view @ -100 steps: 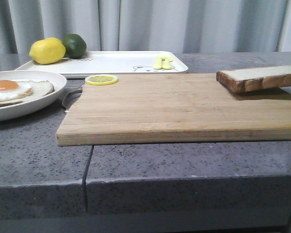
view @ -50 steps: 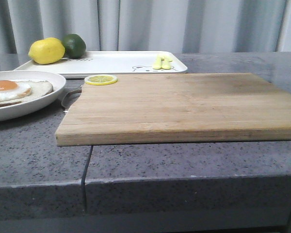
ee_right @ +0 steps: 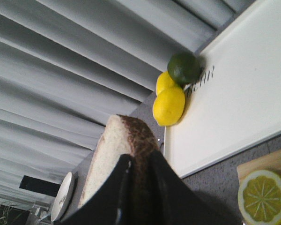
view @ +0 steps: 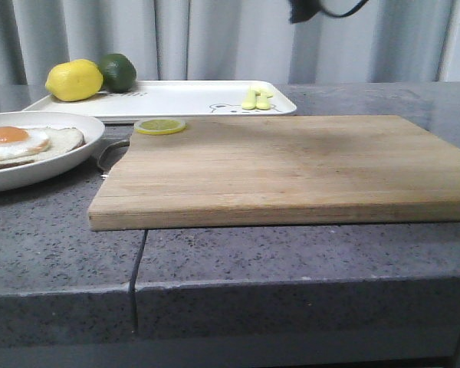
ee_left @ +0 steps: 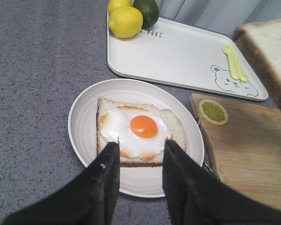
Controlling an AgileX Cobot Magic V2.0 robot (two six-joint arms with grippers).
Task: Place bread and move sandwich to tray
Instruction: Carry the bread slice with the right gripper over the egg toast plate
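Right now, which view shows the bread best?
The right wrist view: the bread sits clamped in the right gripper, crust and crumb visible. The left wrist view catches only a corner at its edge. The front view shows none of it.

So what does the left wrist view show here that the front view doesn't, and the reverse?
Only the left wrist view shows the left gripper, open above the sandwich, and the bread held up in the air at the picture's edge. It also shows a second lemon behind the first.

Only the front view shows most of the cutting board, bare apart from the lemon slice, plus the table's front edge.

Both show the plate, tray, lemon, lime and the yellow cutlery on the tray.
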